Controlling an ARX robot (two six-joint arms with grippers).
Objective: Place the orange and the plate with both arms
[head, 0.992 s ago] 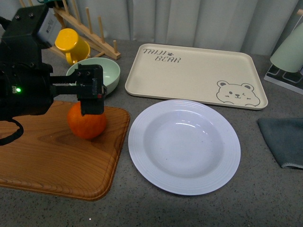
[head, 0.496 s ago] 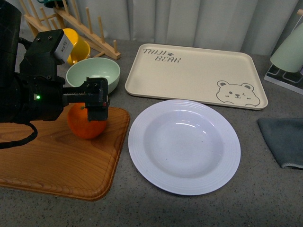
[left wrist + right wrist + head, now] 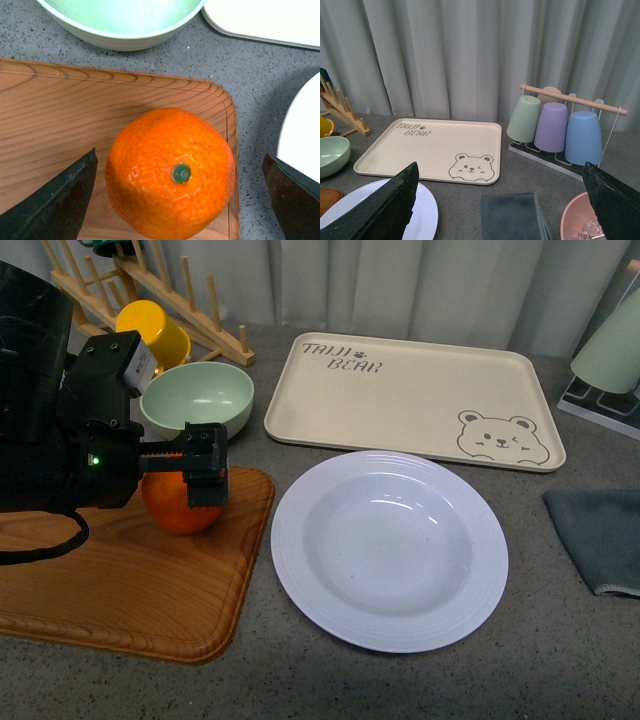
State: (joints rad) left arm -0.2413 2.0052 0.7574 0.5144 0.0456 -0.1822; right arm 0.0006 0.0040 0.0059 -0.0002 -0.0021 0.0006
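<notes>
2 things are waiting to be placed, and by my reading neither is being carried yet. the orange (image 3: 182,505) is sitting on the wooden board (image 3: 120,580), near the corner closest to the plate (image 3: 290,530). the left pincer (image 3: 172,197) is straddling it with its jaws spread wide, one just beside the fruit, the other well apart, gripping nothing. the plate is lying empty on the table (image 3: 400,680), just beside the board and in front of the bear tray (image 3: 400,390). the right pincer (image 3: 500,200) is hanging high above the table, jaws wide open and empty, nowhere near the plate. so the left arm is only lining up its grasp; closing, lifting and all of the plate work are remaining.
</notes>
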